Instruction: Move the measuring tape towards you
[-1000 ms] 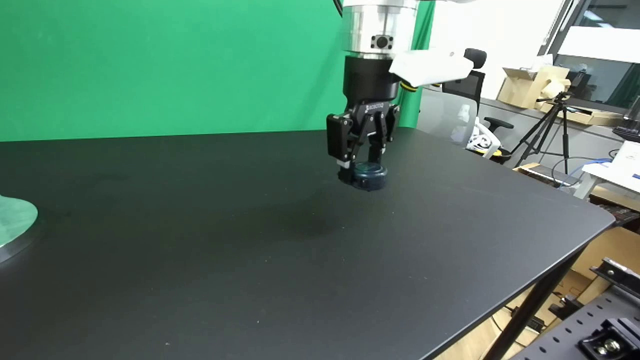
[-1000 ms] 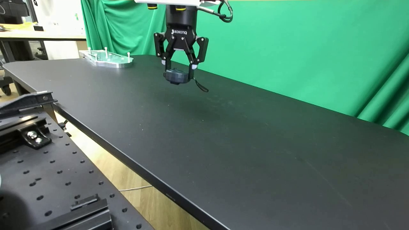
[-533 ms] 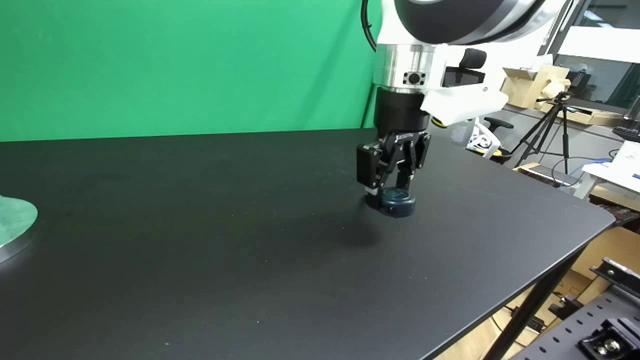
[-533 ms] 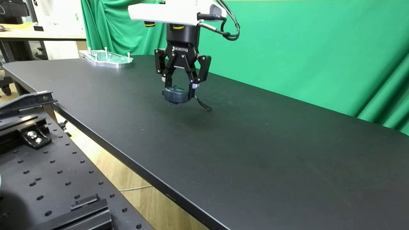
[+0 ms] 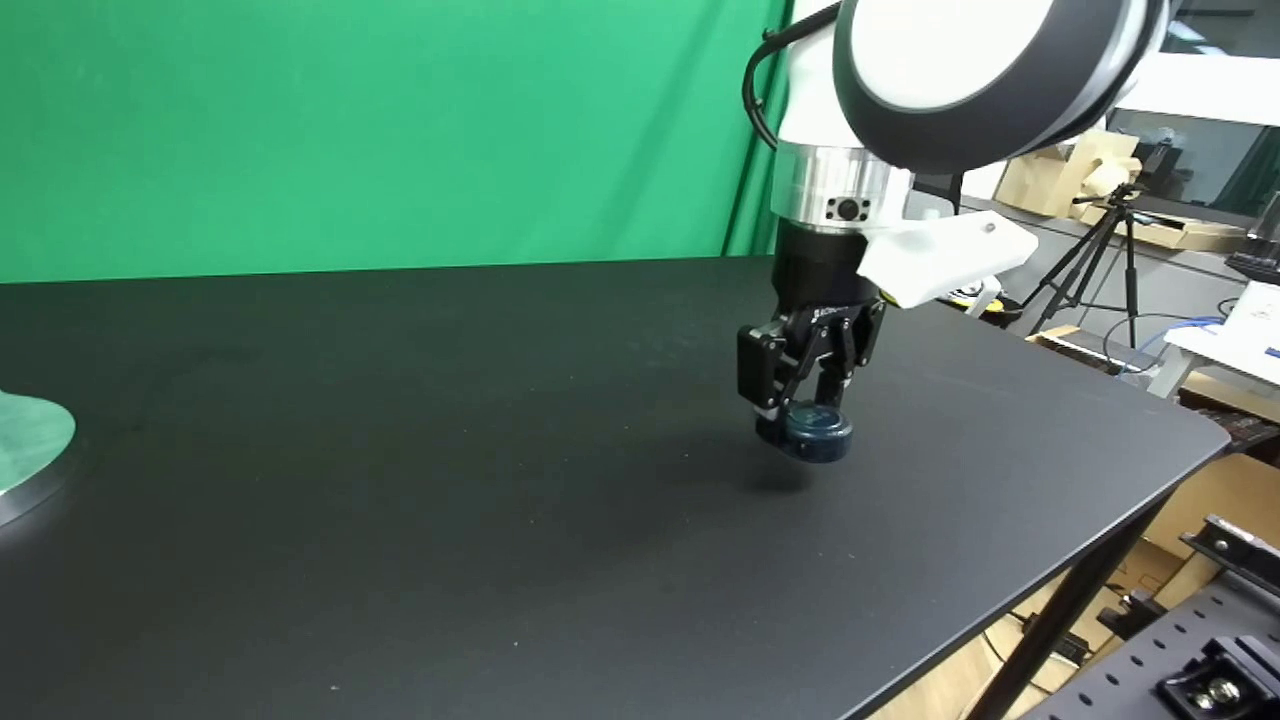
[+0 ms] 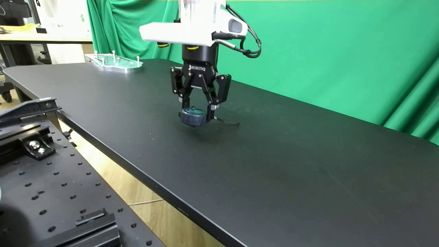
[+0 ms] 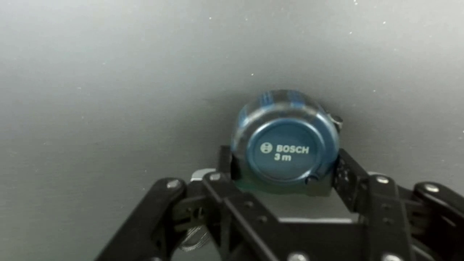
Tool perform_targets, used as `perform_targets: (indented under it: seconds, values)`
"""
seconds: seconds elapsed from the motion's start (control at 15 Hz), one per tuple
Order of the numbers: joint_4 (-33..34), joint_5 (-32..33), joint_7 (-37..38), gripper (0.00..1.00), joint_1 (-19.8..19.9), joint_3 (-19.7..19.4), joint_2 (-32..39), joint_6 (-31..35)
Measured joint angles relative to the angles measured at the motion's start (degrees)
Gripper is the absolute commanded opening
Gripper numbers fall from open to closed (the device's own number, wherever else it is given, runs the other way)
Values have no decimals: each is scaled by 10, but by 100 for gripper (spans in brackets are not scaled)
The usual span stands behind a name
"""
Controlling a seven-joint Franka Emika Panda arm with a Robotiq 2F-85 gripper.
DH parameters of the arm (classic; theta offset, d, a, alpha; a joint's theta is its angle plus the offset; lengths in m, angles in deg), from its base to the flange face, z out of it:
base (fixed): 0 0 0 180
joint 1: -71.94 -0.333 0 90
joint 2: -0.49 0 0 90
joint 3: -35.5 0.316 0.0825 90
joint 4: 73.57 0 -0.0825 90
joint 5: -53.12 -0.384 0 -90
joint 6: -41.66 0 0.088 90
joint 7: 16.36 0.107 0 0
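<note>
Low over the black table (image 5: 450, 560), and we have the measuring tape (image 7: 284, 150) caught fast between two fingers! The gripper (image 6: 198, 113) points downward in both exterior views, its jaws pinching the case from opposite sides, and we find the tape right at the bottom, level with the fingertips.

Over to the wrist view, and what a look we get: the blue round face turned toward us, the BOSCH lettering clear to read, one finger pad pressed to the left flank and one to the right. The grip is toward the near end of the case; the bulk of it juts past the pads, up toward the top of that view.

In an exterior view we spot the thin dark strap (image 6: 227, 121) poking out beyond a finger, off to the right of the picture. Beneath the case, a shadow (image 5: 778, 478) darkens the tabletop; the tape looks to be just above the surface, though we can't tell how narrow that gap is. Well apart, at the far end, sits a clear pegged plate (image 6: 118, 70).
</note>
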Motion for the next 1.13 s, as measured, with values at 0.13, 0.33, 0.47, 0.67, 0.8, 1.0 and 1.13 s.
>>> perform_targets:
  seconds: [0.13, 0.33, 0.47, 0.67, 0.8, 1.0, 1.13]
  values:
    - [0, 0, 4, 93, -3, -7, 9, 7]
    - [0, -5, 5, 100, -4, -10, 15, 9]
    - [0, -26, 1, 100, -4, -5, 15, 9]
    - [0, -86, -18, 100, -4, 18, 8, 8]
    - [0, -137, -40, 100, -3, 42, -7, 1]
    - [0, -185, -62, 100, -3, 70, -45, -27]
    - [1, -200, -69, 100, -4, 79, -75, -55]
